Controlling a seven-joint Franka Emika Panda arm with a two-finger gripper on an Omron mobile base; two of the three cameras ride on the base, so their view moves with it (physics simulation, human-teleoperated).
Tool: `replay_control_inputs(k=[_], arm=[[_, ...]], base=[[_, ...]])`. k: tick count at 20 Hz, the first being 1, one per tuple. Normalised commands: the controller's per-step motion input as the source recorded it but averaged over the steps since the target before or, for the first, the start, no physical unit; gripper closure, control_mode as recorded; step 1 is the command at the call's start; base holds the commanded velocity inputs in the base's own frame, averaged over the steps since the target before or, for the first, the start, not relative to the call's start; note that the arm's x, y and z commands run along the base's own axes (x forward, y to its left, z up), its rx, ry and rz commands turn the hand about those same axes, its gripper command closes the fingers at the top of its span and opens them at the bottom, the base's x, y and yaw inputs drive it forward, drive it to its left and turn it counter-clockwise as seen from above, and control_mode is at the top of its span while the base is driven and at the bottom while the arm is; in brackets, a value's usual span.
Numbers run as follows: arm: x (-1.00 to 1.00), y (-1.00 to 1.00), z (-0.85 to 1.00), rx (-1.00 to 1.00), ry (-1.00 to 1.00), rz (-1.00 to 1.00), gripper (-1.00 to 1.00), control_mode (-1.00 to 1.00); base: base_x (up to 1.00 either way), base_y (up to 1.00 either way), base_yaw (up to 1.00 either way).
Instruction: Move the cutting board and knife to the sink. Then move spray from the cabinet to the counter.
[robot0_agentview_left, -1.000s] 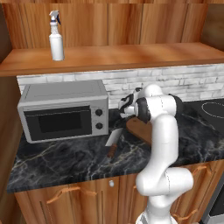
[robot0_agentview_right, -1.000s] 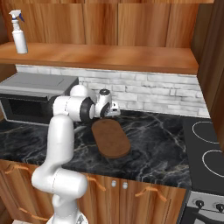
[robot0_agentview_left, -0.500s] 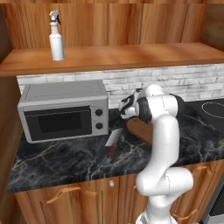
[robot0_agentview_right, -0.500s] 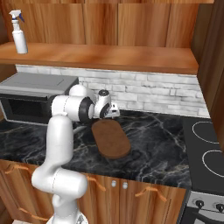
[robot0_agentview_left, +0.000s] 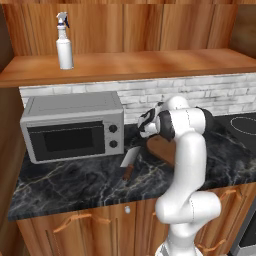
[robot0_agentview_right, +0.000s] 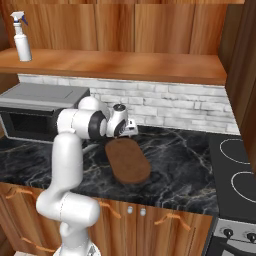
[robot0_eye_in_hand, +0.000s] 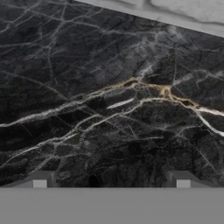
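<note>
The brown cutting board (robot0_agentview_right: 127, 160) lies flat on the black marble counter (robot0_agentview_right: 185, 165); in the left base view one end of the board (robot0_agentview_left: 161, 148) shows behind the arm. The knife (robot0_agentview_left: 129, 163) lies to the board's left, handle toward the front edge. My gripper (robot0_agentview_left: 145, 126) is down at the counter's back part, just past the board's far end (robot0_agentview_right: 133, 131). It is open, and its fingertips (robot0_eye_in_hand: 41, 179) frame bare marble. The white spray (robot0_agentview_left: 63, 42) stands upright on the cabinet shelf (robot0_agentview_left: 150, 62) at the far left. The sink is out of view.
A grey microwave (robot0_agentview_left: 75, 125) stands on the counter left of the knife. A white brick wall runs behind the counter. A black stovetop (robot0_agentview_right: 235, 170) lies to the right. Lower cupboards with curved handles (robot0_agentview_left: 80, 222) sit under the counter.
</note>
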Motion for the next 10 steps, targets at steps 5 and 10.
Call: replay_control_inputs(k=[5,10], arm=[[-0.42,-0.21,-0.34,0.0,0.0,0.0,-1.0,-1.0],[-0.45,-0.23,-0.37,0.02,0.0,0.0,-1.0,-1.0]], base=[[0.0,0.0,0.0],[0.0,0.0,0.0]])
